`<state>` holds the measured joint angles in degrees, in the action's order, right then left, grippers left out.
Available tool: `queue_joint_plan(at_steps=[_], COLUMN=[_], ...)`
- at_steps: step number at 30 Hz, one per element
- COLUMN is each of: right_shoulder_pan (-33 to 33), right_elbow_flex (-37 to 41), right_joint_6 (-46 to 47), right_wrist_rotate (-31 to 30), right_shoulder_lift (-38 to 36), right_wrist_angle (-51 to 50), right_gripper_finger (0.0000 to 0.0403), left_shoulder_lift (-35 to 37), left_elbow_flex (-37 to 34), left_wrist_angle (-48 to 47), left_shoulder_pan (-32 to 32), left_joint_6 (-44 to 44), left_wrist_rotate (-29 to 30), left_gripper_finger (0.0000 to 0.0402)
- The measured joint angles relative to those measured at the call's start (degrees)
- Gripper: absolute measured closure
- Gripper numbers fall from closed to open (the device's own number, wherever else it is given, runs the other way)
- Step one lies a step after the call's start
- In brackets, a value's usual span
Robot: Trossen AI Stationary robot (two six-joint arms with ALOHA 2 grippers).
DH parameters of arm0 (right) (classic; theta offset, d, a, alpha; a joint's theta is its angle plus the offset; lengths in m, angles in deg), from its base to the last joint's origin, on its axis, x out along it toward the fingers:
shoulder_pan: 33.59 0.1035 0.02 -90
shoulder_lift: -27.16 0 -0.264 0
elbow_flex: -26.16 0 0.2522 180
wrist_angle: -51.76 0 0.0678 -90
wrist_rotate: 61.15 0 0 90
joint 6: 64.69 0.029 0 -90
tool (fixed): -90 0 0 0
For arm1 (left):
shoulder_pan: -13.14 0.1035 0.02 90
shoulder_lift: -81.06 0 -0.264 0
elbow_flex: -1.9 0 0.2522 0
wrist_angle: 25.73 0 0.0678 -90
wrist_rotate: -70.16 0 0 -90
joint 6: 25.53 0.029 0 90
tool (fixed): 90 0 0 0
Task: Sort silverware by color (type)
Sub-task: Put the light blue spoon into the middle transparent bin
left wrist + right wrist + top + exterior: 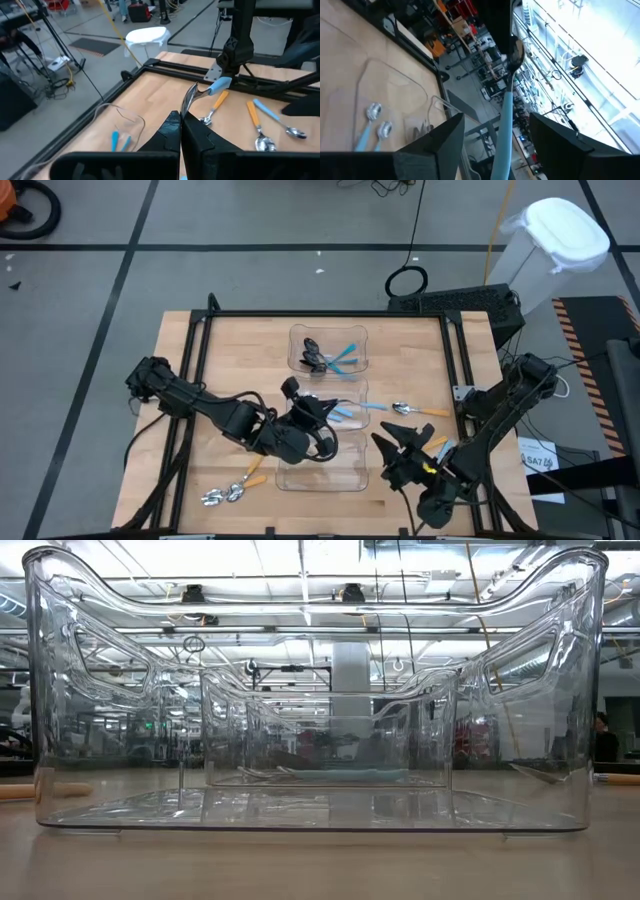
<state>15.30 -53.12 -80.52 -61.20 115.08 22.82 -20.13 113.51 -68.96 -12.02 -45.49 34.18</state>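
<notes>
Centrally, a blue-handled spoon (pixel 202 94) is pinched in the closed left gripper (pixel 312 412) above the middle bin (pixel 352 392), where other blue spoons (pixel 345 413) lie. Dark-bowled spoons (pixel 322 358) sit in the far bin (pixel 296 338). Orange-handled spoons (pixel 232 491) rest on the table (pixel 225 350) near left. The right gripper (pixel 400 442), spread wide, hovers right of the near bin (pixel 345 480).

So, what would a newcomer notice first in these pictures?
Probably the left gripper over the middle clear bin, shut on a blue-handled spoon. Next, the right gripper, open near the table's right front and holding nothing. The far bin holds dark spoons.
</notes>
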Motion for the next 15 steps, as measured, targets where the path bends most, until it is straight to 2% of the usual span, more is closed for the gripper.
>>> queue_joint_plan(at_steps=[15], right_shoulder_pan=[-1.39], right_elbow_flex=[0.00], right_joint_6=[2.72], right_wrist_rotate=[0.02], right_shoulder_lift=[1.01], right_wrist_angle=[-7.44], right_gripper_finger=[0.0209], left_shoulder_lift=[0.00], left_elbow_flex=[0.00], left_wrist_angle=[-0.23], left_shoulder_pan=[-3.98], left_joint_6=[-3.39], left_wrist_rotate=[-0.23], left_gripper_finger=[0.0401])
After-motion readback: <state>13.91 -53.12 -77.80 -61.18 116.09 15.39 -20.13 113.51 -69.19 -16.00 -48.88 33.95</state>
